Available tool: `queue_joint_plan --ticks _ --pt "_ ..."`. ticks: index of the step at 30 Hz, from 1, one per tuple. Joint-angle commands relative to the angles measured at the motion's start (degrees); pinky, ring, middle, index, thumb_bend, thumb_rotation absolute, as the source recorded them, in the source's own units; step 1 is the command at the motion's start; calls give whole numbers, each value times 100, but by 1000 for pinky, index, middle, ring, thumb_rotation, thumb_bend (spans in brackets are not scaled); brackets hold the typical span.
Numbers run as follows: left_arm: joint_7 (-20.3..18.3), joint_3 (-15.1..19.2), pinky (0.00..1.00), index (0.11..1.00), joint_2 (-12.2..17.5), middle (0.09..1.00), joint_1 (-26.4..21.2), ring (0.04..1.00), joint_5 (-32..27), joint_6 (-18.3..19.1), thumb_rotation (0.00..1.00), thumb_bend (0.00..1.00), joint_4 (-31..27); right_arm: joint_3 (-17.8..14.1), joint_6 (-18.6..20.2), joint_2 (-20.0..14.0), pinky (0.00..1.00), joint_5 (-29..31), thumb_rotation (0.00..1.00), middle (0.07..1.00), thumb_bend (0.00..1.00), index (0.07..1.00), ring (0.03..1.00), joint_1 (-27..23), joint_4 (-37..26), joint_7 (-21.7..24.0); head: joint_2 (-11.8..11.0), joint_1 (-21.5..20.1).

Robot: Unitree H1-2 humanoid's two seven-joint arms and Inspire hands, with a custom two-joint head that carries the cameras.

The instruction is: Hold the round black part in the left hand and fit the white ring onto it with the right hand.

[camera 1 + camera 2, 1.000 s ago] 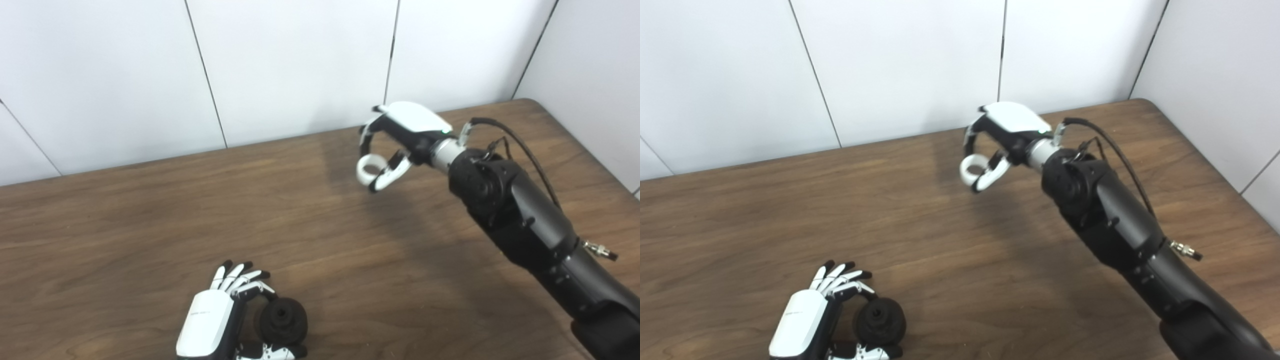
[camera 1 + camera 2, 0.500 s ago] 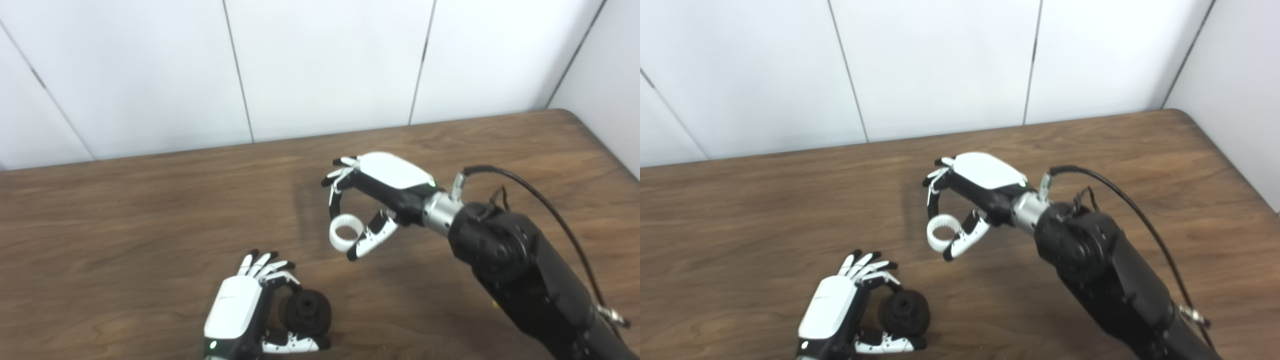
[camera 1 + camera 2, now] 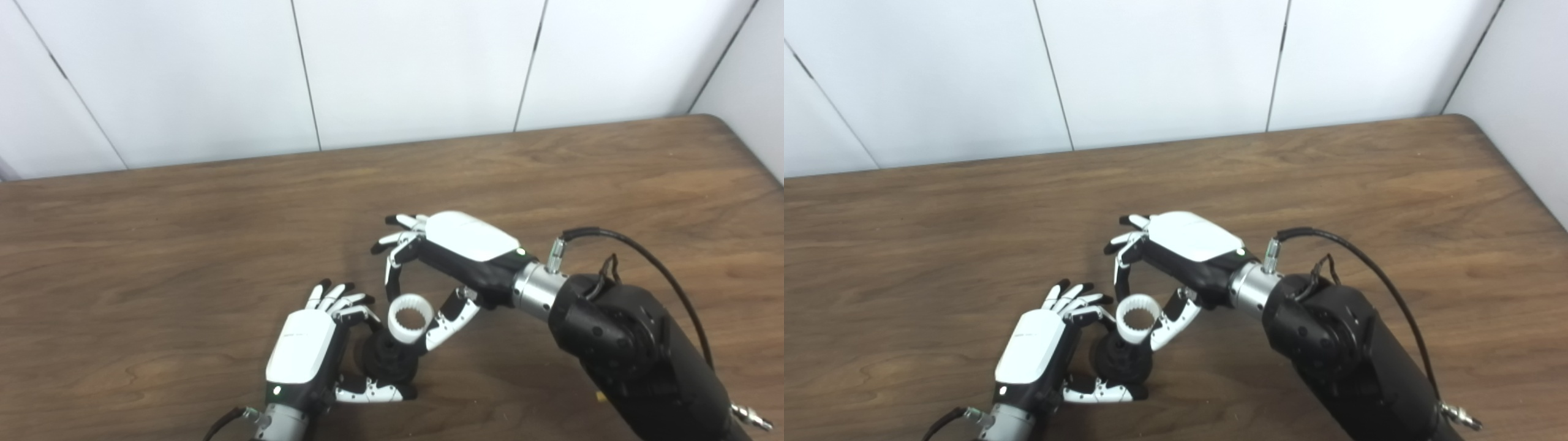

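Observation:
The round black part [image 3: 387,362] is near the table's front edge, gripped between the thumb and fingers of my left hand [image 3: 306,352], which is shut on it. A white ring [image 3: 410,318] with a toothed inner face is pinched between a fingertip and the thumb of my right hand [image 3: 453,254]. It hangs just above the upper right edge of the black part, overlapping it in both views; whether they touch I cannot tell. In the right eye view the ring [image 3: 1137,318] sits over the black part [image 3: 1119,362] in the same way.
The brown wooden table [image 3: 153,245] runs back to a white panelled wall [image 3: 398,61]. Its right rear corner [image 3: 710,119] is rounded. My right forearm [image 3: 631,361] with a black cable crosses the front right of the table.
My right hand has carried the white ring from the far middle of the table down and toward my left hand, which has risen slightly with the black part. The camera has also shifted.

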Motion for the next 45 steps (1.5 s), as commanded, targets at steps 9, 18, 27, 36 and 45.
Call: queue_joint_plan --ticks 9,18,27,36,45 --pt "-100 -122 1000 483 -77 794 -81 900 215 102 55 525 71 111 -369 218 1000 -143 136 849 525 482 988 43 -137 -47 67 96" --pt "-131 -174 1000 484 -120 797 -101 897 291 152 55 524 32 78 -538 310 1000 -158 135 842 525 482 992 109 1 -76 96 142" --pt "-160 -216 1000 484 -139 794 -109 896 318 208 56 524 -23 31 -623 366 1000 -172 135 842 525 482 1000 22 179 -104 98 166" --pt "-163 -230 1000 483 -138 794 -108 897 327 202 56 525 -34 -144 -611 347 1000 -121 135 845 525 482 1000 -151 231 -94 96 179" --pt "-282 -220 1000 483 -128 799 -97 902 380 262 56 525 -90 -250 -584 251 1000 -74 135 846 525 481 1000 -228 208 -23 113 155"
